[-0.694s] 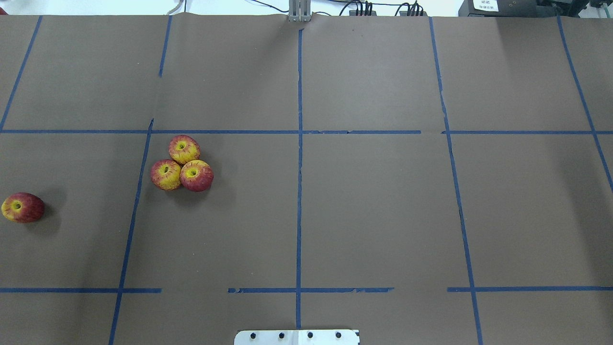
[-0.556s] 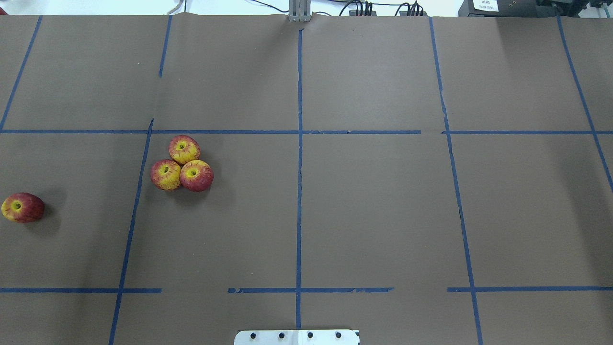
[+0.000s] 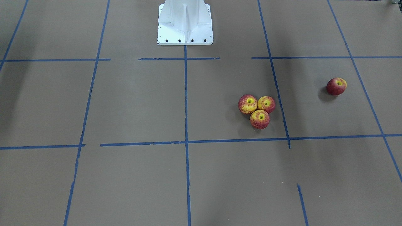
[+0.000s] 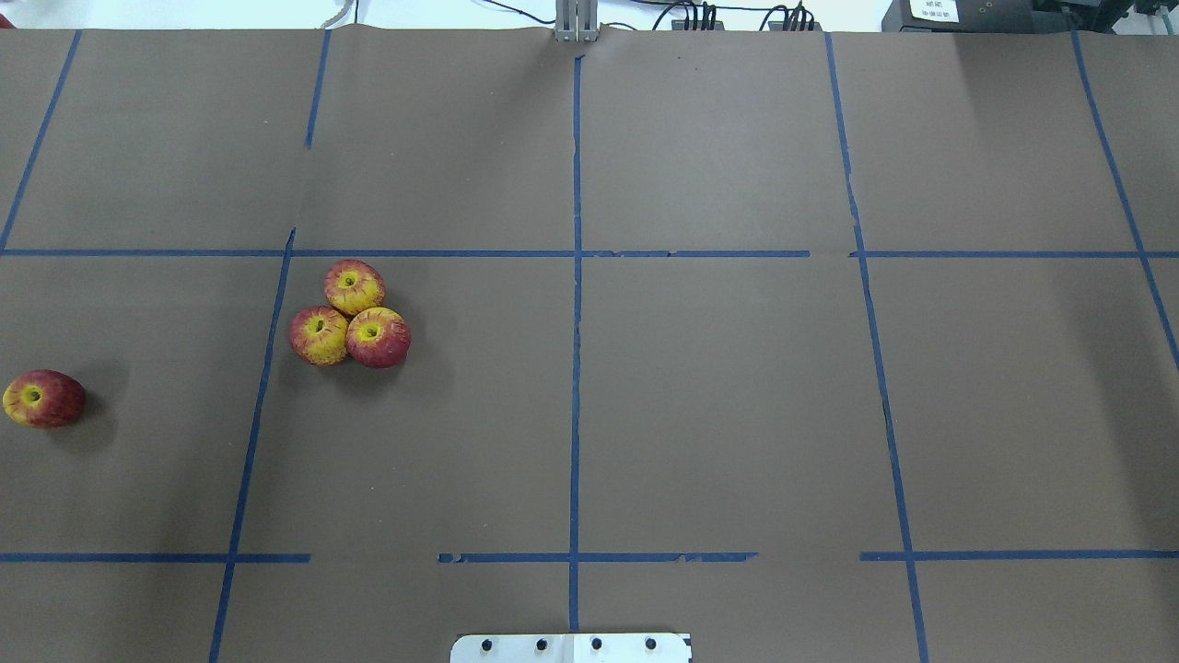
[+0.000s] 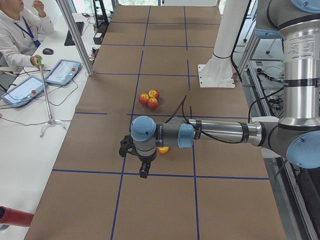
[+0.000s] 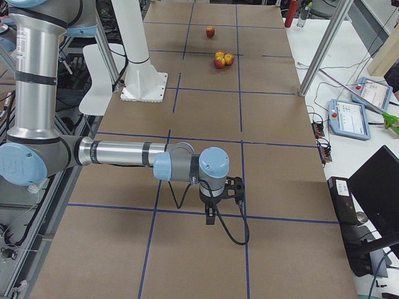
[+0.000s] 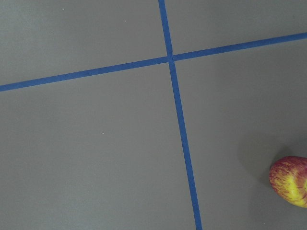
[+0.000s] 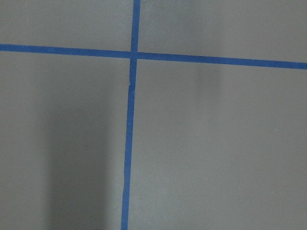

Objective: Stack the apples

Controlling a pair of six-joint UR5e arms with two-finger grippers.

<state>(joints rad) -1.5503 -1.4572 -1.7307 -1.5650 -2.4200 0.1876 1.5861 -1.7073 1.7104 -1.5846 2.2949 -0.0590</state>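
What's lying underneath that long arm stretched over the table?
One apple, mostly covered by the left arm in the left side view. The overhead view shows it whole, lying alone.

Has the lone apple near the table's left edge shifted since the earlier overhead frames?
No. The lone apple keeps the same gap from the blue tape line beside it.

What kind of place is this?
Probably a robot lab: a silver-and-blue robot arm, a brown paper table cover gridded with blue tape, and a touchscreen control tablet alongside.
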